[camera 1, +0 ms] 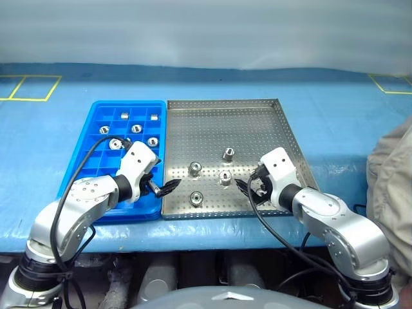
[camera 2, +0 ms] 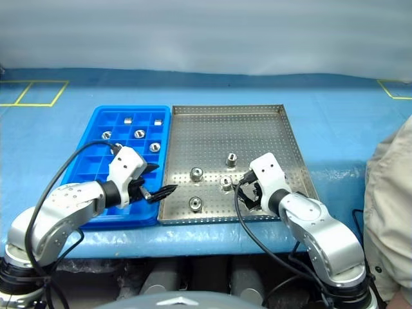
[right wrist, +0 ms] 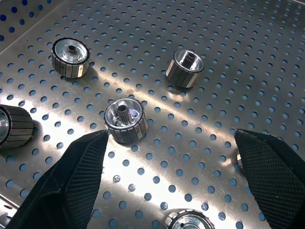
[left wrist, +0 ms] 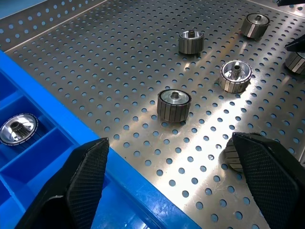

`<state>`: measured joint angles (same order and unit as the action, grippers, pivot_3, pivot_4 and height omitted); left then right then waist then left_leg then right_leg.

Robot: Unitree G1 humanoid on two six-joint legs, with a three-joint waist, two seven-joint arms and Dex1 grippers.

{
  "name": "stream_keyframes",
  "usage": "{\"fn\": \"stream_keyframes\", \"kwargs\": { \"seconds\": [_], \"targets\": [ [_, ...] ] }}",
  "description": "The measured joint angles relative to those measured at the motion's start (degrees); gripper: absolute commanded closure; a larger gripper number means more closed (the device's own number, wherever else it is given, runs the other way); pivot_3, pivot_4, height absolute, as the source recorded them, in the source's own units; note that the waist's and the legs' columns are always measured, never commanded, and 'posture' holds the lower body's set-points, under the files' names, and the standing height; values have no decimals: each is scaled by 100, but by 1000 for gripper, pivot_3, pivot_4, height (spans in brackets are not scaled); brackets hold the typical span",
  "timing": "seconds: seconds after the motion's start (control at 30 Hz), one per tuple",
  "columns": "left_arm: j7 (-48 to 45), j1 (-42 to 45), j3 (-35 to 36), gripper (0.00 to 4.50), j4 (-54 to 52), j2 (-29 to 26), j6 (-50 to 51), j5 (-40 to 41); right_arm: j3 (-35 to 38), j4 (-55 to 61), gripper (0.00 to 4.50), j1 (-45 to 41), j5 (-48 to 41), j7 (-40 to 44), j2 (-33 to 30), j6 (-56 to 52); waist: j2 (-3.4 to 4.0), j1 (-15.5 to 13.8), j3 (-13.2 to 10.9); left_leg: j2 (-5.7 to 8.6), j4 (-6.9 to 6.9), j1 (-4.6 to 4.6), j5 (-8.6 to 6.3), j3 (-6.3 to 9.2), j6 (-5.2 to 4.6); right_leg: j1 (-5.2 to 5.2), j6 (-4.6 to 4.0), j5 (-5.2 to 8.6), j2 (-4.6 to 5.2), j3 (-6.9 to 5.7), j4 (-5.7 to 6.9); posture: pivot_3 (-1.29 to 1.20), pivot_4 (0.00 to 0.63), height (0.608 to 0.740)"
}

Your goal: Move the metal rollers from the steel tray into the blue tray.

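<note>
1. My left gripper (left wrist: 174, 179) is spread wide, its fingers (left wrist: 88, 174) empty.
2. It straddles the blue tray (left wrist: 28, 157) rim and the steel tray (left wrist: 119, 62).
3. Several metal rollers (left wrist: 174, 104) stand on the perforated floor; one sits in a blue compartment.

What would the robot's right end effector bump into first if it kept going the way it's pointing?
Probably the metal roller standing just ahead between the open right end effector's fingers, on the steel tray. Depth is hard to judge.
</note>
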<state>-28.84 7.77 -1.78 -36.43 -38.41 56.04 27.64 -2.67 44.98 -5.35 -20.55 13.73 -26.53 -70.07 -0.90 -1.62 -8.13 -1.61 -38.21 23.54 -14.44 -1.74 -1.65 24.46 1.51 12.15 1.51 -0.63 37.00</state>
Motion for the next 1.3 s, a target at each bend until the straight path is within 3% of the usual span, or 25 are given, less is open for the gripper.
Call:
{"fn": "stream_keyframes", "kwargs": {
  "seconds": [1.13, 1.3],
  "targets": [
    [4, -31, -113, 0, 0, 17, -303, -129, -154, 1, 38, 6, 117, -86, 37, -1, 0, 1, 0, 0, 0, 0, 0, 0, 0, 0, 0, 0, 0, 0, 0, 68, 150, 740],
    [174, 242, -180, 0, 160, 274, -200, -192, -160, 11, 38, 20, 119, -95, 38, -3, -1, -16, -1, 2, -4, 1, 2, 2, -3, -2, 2, -1, 0, -1, 2, 55, 150, 740]
  ]
}}
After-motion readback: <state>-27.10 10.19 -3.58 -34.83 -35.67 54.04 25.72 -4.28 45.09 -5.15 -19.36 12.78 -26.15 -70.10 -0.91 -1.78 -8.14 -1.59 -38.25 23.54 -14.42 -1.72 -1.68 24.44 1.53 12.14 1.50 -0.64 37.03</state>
